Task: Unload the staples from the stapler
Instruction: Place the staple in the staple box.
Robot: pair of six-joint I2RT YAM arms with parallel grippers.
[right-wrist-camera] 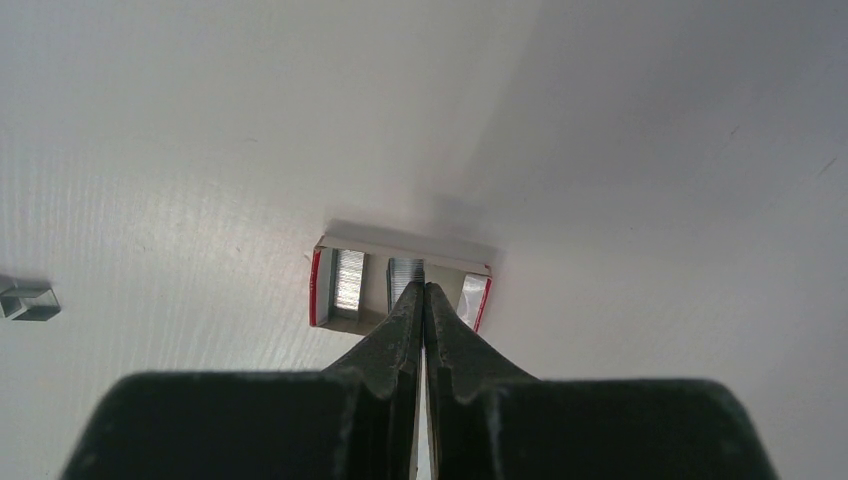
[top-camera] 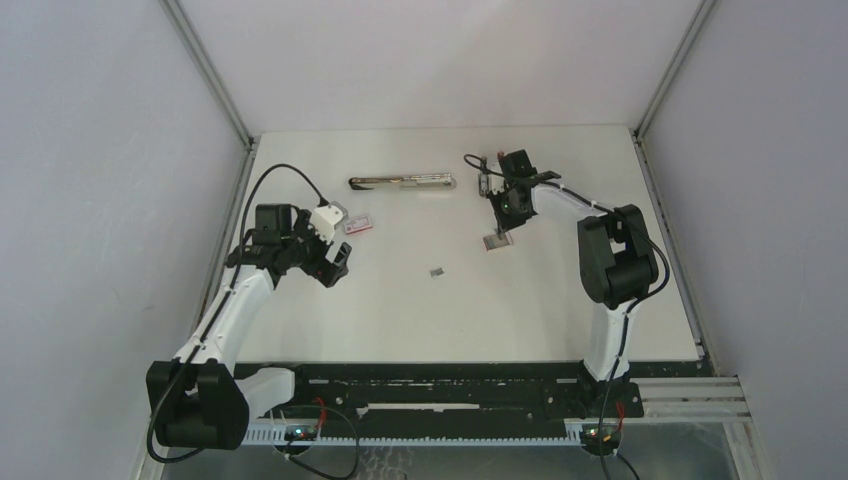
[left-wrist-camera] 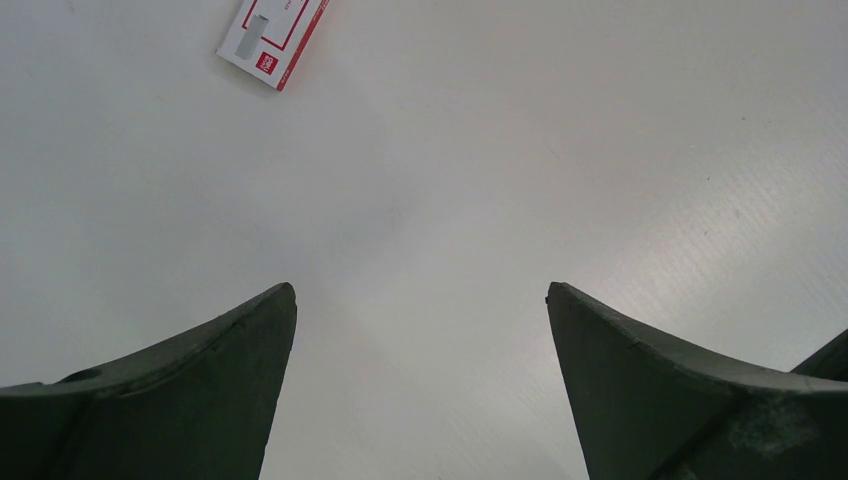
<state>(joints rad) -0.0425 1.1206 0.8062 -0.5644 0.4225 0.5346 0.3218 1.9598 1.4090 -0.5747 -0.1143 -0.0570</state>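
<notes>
The long silver stapler (top-camera: 400, 182) lies at the back middle of the table, apart from both grippers. A short strip of staples (top-camera: 437, 271) (right-wrist-camera: 30, 303) rests loose on the table's middle. More staple strips (right-wrist-camera: 349, 277) stand in a small open tray (top-camera: 495, 242) (right-wrist-camera: 400, 245) with red sides. My right gripper (top-camera: 502, 230) (right-wrist-camera: 422, 287) is shut just above that tray, its tips in front of the middle strip; whether they pinch it does not show. My left gripper (top-camera: 336, 267) (left-wrist-camera: 420, 290) hovers open over bare table at the left, holding nothing.
A small white-and-red rectangular box (top-camera: 358, 224) (left-wrist-camera: 272, 40) lies just beyond the left gripper. Grey walls with metal corner posts close in the table (top-camera: 560, 320) on three sides. The arm bases and a black rail run along the near edge.
</notes>
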